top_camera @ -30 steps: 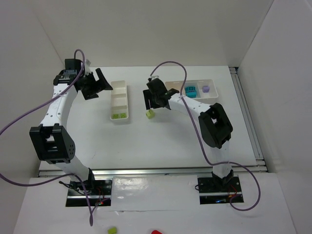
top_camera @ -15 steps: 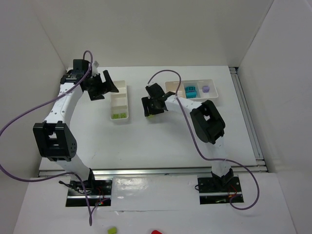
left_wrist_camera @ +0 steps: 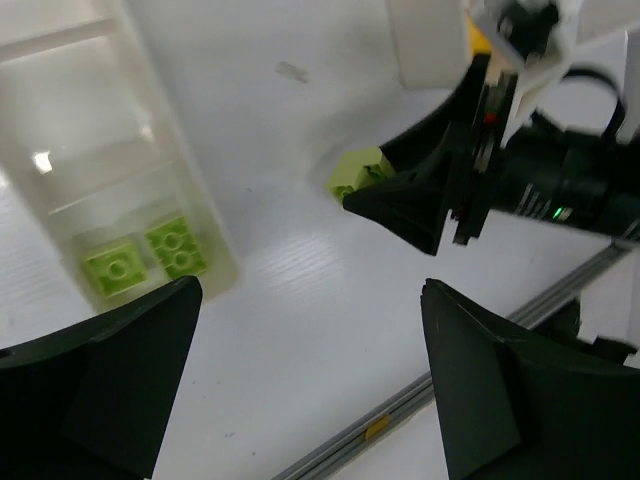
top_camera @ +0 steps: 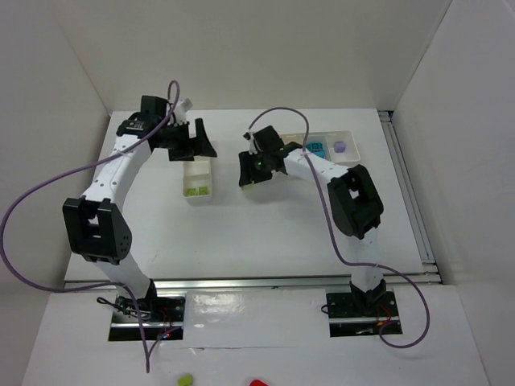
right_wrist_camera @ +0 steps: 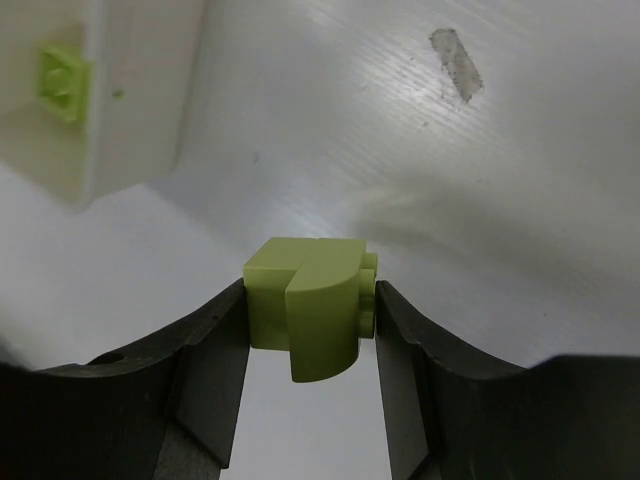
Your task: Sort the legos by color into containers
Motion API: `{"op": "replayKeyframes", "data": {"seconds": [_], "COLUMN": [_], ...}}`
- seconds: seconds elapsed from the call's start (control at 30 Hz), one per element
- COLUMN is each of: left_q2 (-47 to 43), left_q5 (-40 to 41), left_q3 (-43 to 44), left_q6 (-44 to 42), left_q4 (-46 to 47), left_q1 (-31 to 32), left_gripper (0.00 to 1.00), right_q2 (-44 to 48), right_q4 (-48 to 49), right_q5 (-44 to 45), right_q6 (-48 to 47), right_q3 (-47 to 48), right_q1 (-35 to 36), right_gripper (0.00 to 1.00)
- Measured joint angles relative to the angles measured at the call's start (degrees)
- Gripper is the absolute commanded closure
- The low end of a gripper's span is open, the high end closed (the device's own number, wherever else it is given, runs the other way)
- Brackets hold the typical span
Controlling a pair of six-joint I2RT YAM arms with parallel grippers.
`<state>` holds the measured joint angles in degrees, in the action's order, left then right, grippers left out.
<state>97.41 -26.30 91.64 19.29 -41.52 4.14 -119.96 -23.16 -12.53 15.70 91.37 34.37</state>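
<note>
while the right tool point(right_wrist_camera: 310, 335) is pinching it, lime lego point(right_wrist_camera: 305, 310): sitting between narrowed jaws, just right of the narrow tray point(right_wrist_camera: 140, 100).
tray axis: running away from the arm bases; lime bricks point(left_wrist_camera: 145, 260) lying in its near end.
left tool point(left_wrist_camera: 310, 390): hanging wide over the tray, nearer it, holding nothing.

No text, label or number can be read anywhere.
</note>
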Motion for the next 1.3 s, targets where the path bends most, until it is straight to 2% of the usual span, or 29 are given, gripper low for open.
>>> {"op": "replayKeyframes", "data": {"seconds": [0.3,0.53,0.73,0.9,1.23,1.3], "left_q2": [-5.4,-9.7,-9.7,-9.4,-9.3,-9.1], "left_q5": [-5.4,-1.5,5.0,8.9,9.9,9.8], "left_q3": [-5.8,-10.1,-11.0,-11.4,-11.4,-11.4], "left_q6": [-9.7,-14.6,-16.6,-18.0,-19.4,-19.3], "left_q4": [4.5,9.2,13.5,14.8,16.0,16.3], "left_q1": [14.1,19.9,23.5,24.6,25.2,25.6], "left_gripper": [0.0,0.0,0.01,0.13,0.26,0.34], "right_q2": [8.3,8.4,8.5,8.7,9.6,9.6], "right_q4": [-4.8,-5.2,-5.4,-5.3,-3.8,-3.4], "right_q5": [-27.1,-41.8,-46.9,-49.0,-51.1,-51.8], "right_q6": [-1.2,1.0,1.7,2.8,5.5,6.1], "right_q3": [2.7,1.5,1.5,1.3,0.0,0.0], "right_q1": [-11.3,-11.7,-11.6,-11.6,-11.6,-11.7], "right_gripper": [0.79,0.76,0.76,0.76,0.75,0.75]}}
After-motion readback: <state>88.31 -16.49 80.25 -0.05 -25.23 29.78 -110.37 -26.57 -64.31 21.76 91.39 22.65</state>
